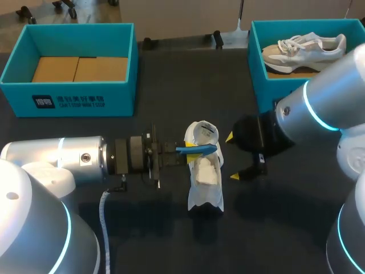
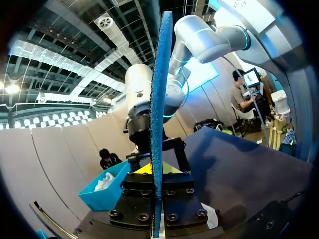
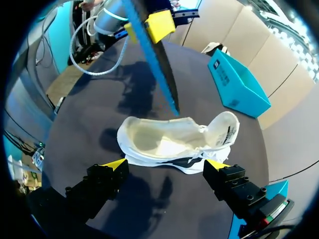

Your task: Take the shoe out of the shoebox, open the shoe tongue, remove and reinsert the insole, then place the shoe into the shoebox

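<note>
The left arm (image 1: 68,157) comes in from the left side and lies almost level over the dark surface (image 1: 171,91), with its wrist pointing toward the middle. The left pincer (image 1: 193,153) is closed narrow on the blue insole (image 1: 209,148) and holds it by one end. In the left wrist view the insole stands on edge, thin, between the two yellow tips. The insole reaches across the shoe (image 1: 204,174) well above its opening; it does not touch the shoe. The right arm (image 1: 319,111) comes in from the right side and bends down toward the middle. The right pincer (image 1: 232,157) is wide open and holds nothing. Its tips stand just beside the shoe on the right, apart from it. The white shoe lies on the surface in the middle, between the two pincers and outside both boxes, with the tongue (image 1: 203,132) folded open toward the far side and its pale inside showing. The left box (image 1: 114,100) stands at the far left edge. The right box (image 1: 261,85) stands at the far right, with a second shoe (image 1: 302,47) in it. Both boxes are well apart from the shoe in the middle, and the right arm passes near the front wall of the right box.
</note>
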`<state>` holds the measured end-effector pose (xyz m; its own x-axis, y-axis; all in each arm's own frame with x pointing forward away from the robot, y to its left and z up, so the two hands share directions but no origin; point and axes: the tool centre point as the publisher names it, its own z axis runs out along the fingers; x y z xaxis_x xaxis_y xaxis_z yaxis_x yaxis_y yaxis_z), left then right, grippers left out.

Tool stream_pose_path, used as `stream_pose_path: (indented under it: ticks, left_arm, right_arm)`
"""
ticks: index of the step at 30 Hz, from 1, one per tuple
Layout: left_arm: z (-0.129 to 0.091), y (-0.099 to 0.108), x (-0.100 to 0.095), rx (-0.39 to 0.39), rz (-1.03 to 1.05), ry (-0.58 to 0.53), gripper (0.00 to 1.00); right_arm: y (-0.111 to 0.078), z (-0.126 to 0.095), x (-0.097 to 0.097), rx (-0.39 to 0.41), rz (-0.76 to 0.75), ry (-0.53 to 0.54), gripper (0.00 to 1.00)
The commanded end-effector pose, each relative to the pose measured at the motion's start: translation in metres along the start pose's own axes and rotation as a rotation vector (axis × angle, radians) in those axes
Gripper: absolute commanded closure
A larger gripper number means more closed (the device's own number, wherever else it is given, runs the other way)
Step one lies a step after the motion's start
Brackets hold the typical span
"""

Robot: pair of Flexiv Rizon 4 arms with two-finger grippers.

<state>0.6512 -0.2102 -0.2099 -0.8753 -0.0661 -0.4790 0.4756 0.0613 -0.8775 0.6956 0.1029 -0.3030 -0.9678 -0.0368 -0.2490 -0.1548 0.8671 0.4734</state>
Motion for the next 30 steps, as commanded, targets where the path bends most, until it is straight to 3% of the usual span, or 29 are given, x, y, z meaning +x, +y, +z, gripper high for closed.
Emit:
stream_pose_path:
  ticks: [1, 10, 21, 30]
  left_arm:
    - [0.001, -0.001, 0.001, -0.004, 0.000, 0.002, 1.00]
    - [0.001, -0.001, 0.001, -0.004, 0.000, 0.002, 1.00]
    - [0.002, -0.005, -0.001, -0.001, 0.009, 0.005, 1.00]
    - [0.018, 0.004, 0.002, 0.003, 0.025, 0.052, 1.00]
  right_arm:
    - [-0.010, 0.013, 0.009, -0.027, -0.003, -0.011, 0.00]
    - [-0.021, 0.018, 0.010, -0.039, -0.003, -0.023, 0.00]
    - [-0.021, 0.014, 0.010, -0.021, 0.032, -0.035, 0.00]
    - [-0.021, 0.014, 0.010, -0.021, 0.032, -0.035, 0.00]
